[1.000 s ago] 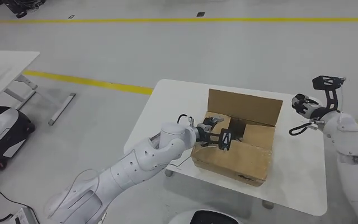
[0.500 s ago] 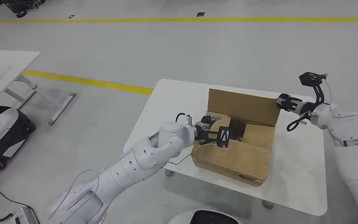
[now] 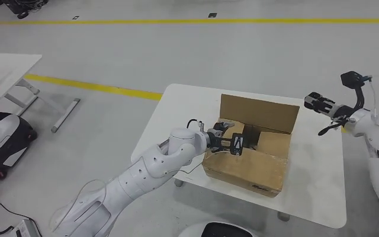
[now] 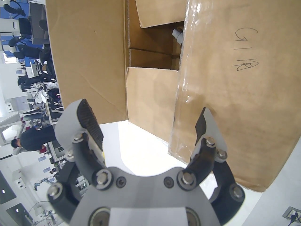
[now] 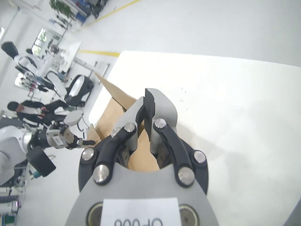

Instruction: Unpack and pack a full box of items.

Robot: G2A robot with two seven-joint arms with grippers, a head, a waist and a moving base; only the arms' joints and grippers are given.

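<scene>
Left gripper (image 3: 237,144) gapes wide at the brown cardboard box (image 3: 249,169); right gripper (image 3: 312,101) has drawn away, pinched shut on nothing.

Half a second ago my right arm had its gripper at the corner of the upright rear flap (image 3: 257,112). Now it has swung out over the far right corner of the white worktop (image 3: 177,112), apart from the box, so I judge that flap is open and left standing. My left arm has held its place, stretched low over the worktop's near-left edge, gripper level at the box's left end, a taped flap edge (image 4: 185,76) just beside one finger. The box sits mid-worktop, a small white item (image 4: 176,35) glimpsed inside; unpacking looks not yet begun.
</scene>
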